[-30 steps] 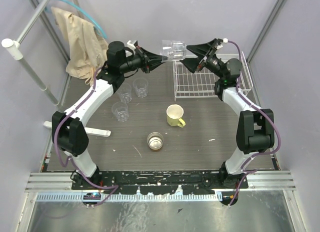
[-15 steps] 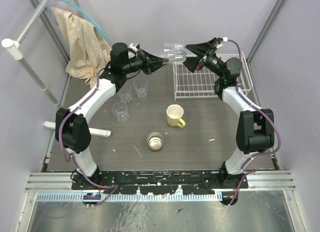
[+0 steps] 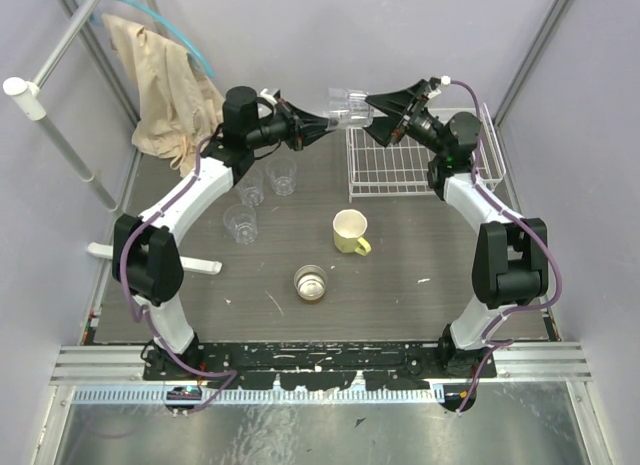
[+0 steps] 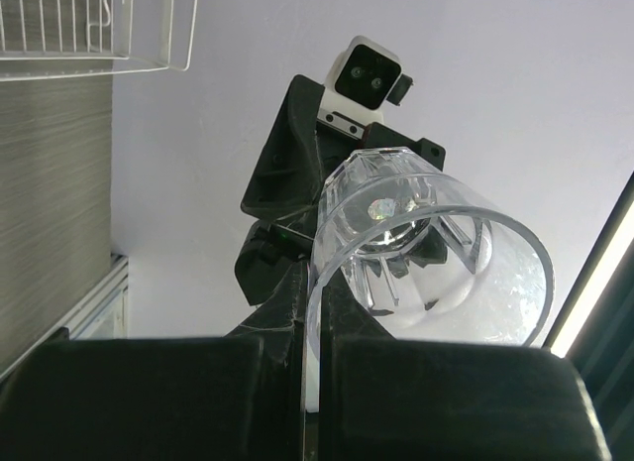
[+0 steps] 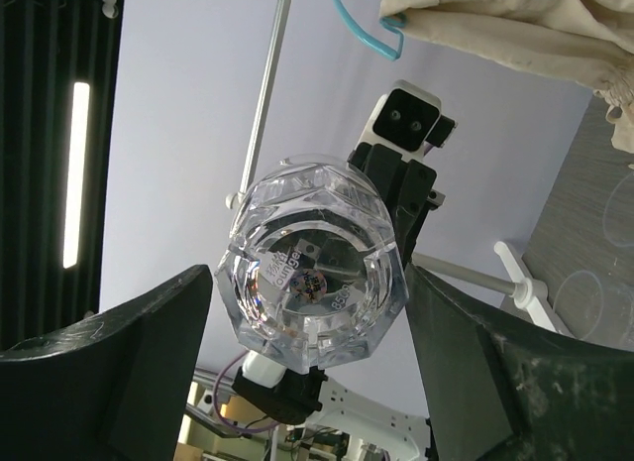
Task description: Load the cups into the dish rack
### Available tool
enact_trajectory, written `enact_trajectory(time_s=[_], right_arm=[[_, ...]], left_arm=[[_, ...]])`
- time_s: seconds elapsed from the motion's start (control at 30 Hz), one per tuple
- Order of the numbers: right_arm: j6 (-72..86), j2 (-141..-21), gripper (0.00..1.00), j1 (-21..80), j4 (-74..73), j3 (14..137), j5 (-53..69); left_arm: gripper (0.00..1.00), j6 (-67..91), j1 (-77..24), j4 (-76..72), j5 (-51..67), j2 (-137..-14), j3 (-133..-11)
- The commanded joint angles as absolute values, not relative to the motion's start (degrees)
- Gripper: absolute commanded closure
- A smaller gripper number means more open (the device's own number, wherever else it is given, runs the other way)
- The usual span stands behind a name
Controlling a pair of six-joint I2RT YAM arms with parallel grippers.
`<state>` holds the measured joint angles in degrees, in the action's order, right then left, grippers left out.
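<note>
My left gripper (image 3: 318,121) pinches the clear tumbler (image 3: 347,105) by its rim, midair beside the dish rack (image 3: 400,167), at its far left corner. My right gripper (image 3: 372,107) straddles the base, jaws wide. If left releases before right bites, it drops and may shatter.

- A small round sticker (image 5: 297,273) sits at the base of the clear faceted glass tumbler (image 5: 337,223), seen end-on in the right wrist view. It carries two short lines of white lettering above a patch of coloured print. The letters are too small and blurred to read with any certainty.
- In the left wrist view the same base shows only a bright glint, with no legible lettering.
- Nothing in the top external view bears writing that can be read.
</note>
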<state>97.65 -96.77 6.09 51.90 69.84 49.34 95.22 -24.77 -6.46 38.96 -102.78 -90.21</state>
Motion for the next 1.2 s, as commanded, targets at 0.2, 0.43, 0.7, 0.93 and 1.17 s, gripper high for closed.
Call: enact_trajectory(time_s=[0.2,0.43,0.7,0.93,1.17], right_arm=[[93.2,-95.4,0.29,7.5,50.5,72.2,50.7],[90.6,-94.5,0.51,7.3,47.9,71.7,49.4],[84.7,-92.8,0.63,7.2,41.1,72.8,48.1],[83.5,-91.9,0.7,6.5,40.1,72.8,47.1],[82.2,-91.9,0.7,3.4,38.6,73.3,47.0]], left_arm=[[1.0,96.0,-24.6,-8.2,41.0,-103.7,-91.3],[1.0,96.8,-24.6,-9.9,40.9,-103.3,-89.2],[0.69,96.8,-24.6,-11.1,40.4,-102.5,-87.0],[0.45,94.4,-24.3,-8.3,39.6,-102.2,-86.2],[0.39,91.5,-22.7,-4.2,37.7,-100.1,-81.8]])
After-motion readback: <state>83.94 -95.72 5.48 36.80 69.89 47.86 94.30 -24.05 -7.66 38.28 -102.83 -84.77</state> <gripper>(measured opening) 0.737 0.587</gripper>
